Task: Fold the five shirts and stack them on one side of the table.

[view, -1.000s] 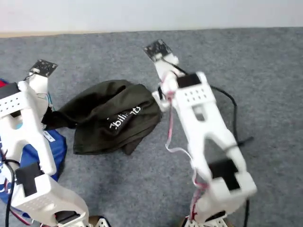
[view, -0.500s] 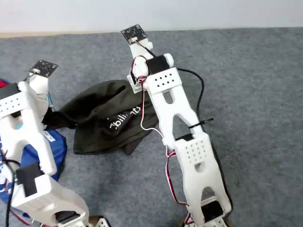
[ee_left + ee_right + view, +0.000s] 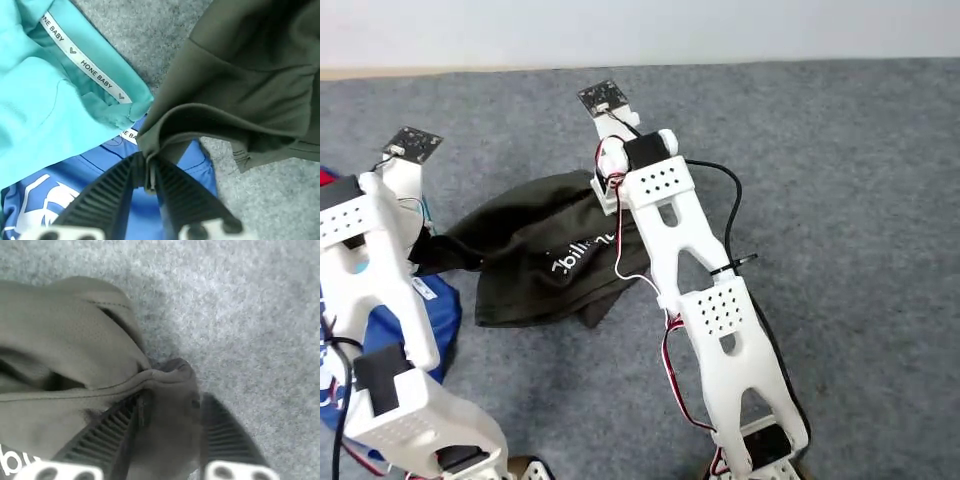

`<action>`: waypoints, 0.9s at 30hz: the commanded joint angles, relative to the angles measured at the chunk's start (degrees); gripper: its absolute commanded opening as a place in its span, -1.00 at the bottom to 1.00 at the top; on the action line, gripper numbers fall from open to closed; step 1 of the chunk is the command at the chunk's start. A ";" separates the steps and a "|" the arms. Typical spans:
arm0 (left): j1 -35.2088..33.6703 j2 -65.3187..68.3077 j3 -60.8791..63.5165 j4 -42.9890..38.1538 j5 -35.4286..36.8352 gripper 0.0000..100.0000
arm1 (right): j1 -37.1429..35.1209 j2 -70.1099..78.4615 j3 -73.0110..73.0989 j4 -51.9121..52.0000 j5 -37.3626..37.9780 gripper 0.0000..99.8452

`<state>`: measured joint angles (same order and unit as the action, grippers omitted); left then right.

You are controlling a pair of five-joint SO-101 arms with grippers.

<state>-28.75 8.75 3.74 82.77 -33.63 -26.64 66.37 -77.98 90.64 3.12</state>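
Here we are over the grey table [image 3: 860, 200], and everything turns on the dark olive shirt [image 3: 540, 250], bunched in a loose heap on the cloth-covered top with its white lettering facing up. My right arm [image 3: 690, 260] stretches in over the shirt's right-hand edge and my left arm [image 3: 370, 290] stands at its left-hand end. Beside that left end lies a blue shirt [image 3: 438, 300], partly under my left arm, with the olive fabric draping across its edge. A teal shirt [image 3: 45, 100] sits just beside the olive one too, its collar touching the blue one. Now the pincers: my left pincer [image 3: 148, 167] is clenched tight on a folded hem of the olive shirt, the cloth pinched flat between the ribbed pads [image 3: 180, 192]. My right pincer [image 3: 172, 405] is closing on the shirt's far right corner, the fabric between its still-open jaws, low over the grey surface.
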 commanded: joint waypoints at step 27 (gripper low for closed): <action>5.45 -32.88 -1.27 -5.63 5.80 -0.99 | 12.53 -24.92 -17.76 11.82 8.79 -0.98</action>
<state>-23.56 -18.33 3.74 81.01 -31.96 -16.79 48.44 -92.75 100.31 11.38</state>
